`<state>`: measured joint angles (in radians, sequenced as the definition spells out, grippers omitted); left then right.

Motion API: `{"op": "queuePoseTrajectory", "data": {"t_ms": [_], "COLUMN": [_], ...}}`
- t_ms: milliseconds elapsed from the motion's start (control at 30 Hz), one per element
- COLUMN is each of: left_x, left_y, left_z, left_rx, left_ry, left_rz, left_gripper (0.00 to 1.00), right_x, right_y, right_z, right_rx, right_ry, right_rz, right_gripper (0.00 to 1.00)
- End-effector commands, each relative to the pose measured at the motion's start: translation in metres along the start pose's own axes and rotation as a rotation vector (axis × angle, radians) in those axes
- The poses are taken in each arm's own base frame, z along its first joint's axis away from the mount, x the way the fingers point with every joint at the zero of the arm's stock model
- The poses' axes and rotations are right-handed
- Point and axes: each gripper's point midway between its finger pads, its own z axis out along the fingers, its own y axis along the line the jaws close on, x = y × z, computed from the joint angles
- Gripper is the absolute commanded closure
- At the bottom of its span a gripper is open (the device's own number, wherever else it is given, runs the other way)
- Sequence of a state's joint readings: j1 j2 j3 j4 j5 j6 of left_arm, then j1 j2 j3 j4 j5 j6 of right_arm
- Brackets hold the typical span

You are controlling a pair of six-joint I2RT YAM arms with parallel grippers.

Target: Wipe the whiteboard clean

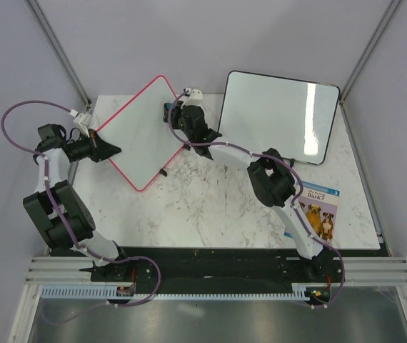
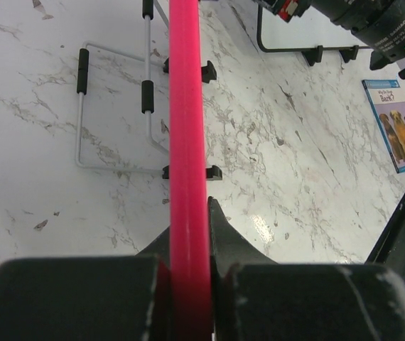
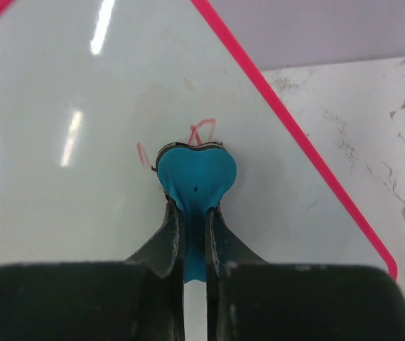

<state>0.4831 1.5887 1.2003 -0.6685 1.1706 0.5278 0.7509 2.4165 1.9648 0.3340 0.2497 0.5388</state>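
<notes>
Gripping the pink edge of the whiteboard (image 1: 143,132), the left tool (image 2: 188,227) is squeezed tight on it at the back left of the table (image 1: 210,207). The right tool (image 3: 192,213) pinches a blue eraser (image 3: 195,174), which seems to touch the board by some faint red marks (image 3: 202,131).

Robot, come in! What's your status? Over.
Left claw shut on pink frame of whiteboard. Right claw shut on blue heart eraser, against the board. Red scribbles not yet wiped. Nothing in the way.
</notes>
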Motion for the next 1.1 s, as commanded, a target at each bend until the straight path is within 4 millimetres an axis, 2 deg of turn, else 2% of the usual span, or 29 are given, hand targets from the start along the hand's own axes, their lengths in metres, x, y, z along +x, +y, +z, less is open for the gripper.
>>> {"op": "queuePoseTrajectory", "data": {"t_ms": [0, 33, 67, 100, 133, 167, 200, 300, 400, 433, 500, 533, 600, 633, 700, 733, 767, 800, 833, 900, 933, 1000, 1033, 1067], "left_x": [0.041, 0.040, 0.040, 0.039, 0.039, 0.039, 0.040, 0.041, 0.041, 0.041, 0.040, 0.040, 0.040, 0.040, 0.040, 0.041, 0.041, 0.041, 0.041, 0.042, 0.042, 0.043, 0.043, 0.043], "left_y": [-0.033, -0.034, -0.034, -0.035, -0.035, -0.035, -0.036, -0.036, -0.038, -0.038, -0.038, -0.038, -0.039, -0.039, -0.039, -0.039, -0.039, -0.039, -0.039, -0.039, -0.039, -0.039, -0.039, -0.040], "left_z": [0.012, 0.012, 0.012, 0.011, 0.011, 0.010, 0.010, 0.010, 0.009, 0.009, 0.009, 0.009, 0.009, 0.009, 0.010, 0.010, 0.010, 0.010, 0.010, 0.010, 0.010, 0.010, 0.010, 0.010], "left_rx": [0.095, 0.094, 0.095, 0.093, 0.093, 0.090, 0.091, 0.093, 0.095, 0.096, 0.093, 0.095, 0.098, 0.100, 0.101, 0.101, 0.101, 0.102, 0.102, 0.102, 0.103, 0.104, 0.104, 0.105], "left_ry": [0.117, 0.117, 0.117, 0.117, 0.118, 0.119, 0.119, 0.123, 0.122, 0.121, 0.120, 0.120, 0.116, 0.116, 0.117, 0.117, 0.118, 0.118, 0.118, 0.117, 0.117, 0.117, 0.119, 0.117], "left_rz": [0.007, 0.010, 0.012, 0.017, 0.017, 0.020, 0.021, 0.014, 0.017, 0.017, 0.022, 0.021, 0.020, 0.019, 0.018, 0.019, 0.017, 0.018, 0.017, 0.021, 0.020, 0.018, 0.016, 0.020], "left_gripper": [0.98, 0.98, 0.98, 0.98, 0.98, 0.98, 0.98, 0.98, 0.98, 0.98, 0.98, 0.98, 0.98, 0.98, 0.98, 0.98, 0.98, 0.98, 0.98, 0.98, 0.98, 0.98, 0.98, 0.98], "right_x": [-0.059, -0.063, -0.081, -0.071, -0.085, -0.084, -0.082, -0.077, -0.055, -0.040, -0.024, -0.002, 0.012, 0.036, 0.050, 0.070, 0.079, 0.084, 0.098, 0.104, 0.111, 0.109, 0.109, 0.107], "right_y": [0.031, 0.031, 0.039, 0.039, 0.049, 0.049, 0.049, 0.031, 0.000, -0.013, -0.022, -0.032, -0.033, -0.044, -0.048, -0.055, -0.056, -0.056, -0.054, -0.046, -0.035, -0.019, -0.001, 0.009], "right_z": [0.020, 0.022, 0.024, 0.030, 0.030, 0.032, 0.033, 0.035, 0.040, 0.042, 0.041, 0.038, 0.032, 0.026, 0.018, 0.011, 0.008, 0.004, -0.002, -0.008, -0.012, -0.014, -0.015, -0.016], "right_rx": [-0.096, -0.098, -0.109, -0.116, -0.136, -0.143, -0.140, -0.096, -0.036, -0.011, 0.001, 0.015, 0.010, 0.032, 0.036, 0.054, 0.055, 0.053, 0.050, 0.025, 0.012, -0.016, -0.053, -0.074], "right_ry": [-0.206, -0.216, -0.237, -0.213, -0.225, -0.225, -0.225, -0.211, -0.148, -0.101, -0.051, -0.001, 0.038, 0.085, 0.119, 0.160, 0.183, 0.197, 0.225, 0.237, 0.244, 0.237, 0.233, 0.230], "right_rz": [0.053, 0.055, 0.061, 0.056, 0.059, 0.059, 0.065, 0.099, 0.127, 0.132, 0.148, 0.143, 0.140, 0.137, 0.145, 0.136, 0.132, 0.118, 0.108, 0.066, 0.042, 0.001, -0.031, -0.045], "right_gripper": [1.00, 1.00, 1.00, 1.00, 1.00, 1.00, 1.00, 1.00, 1.00, 1.00, 1.00, 1.00, 1.00, 1.00, 1.00, 1.00, 1.00, 1.00, 1.00, 1.00, 1.00, 1.00, 1.00, 1.00]}}
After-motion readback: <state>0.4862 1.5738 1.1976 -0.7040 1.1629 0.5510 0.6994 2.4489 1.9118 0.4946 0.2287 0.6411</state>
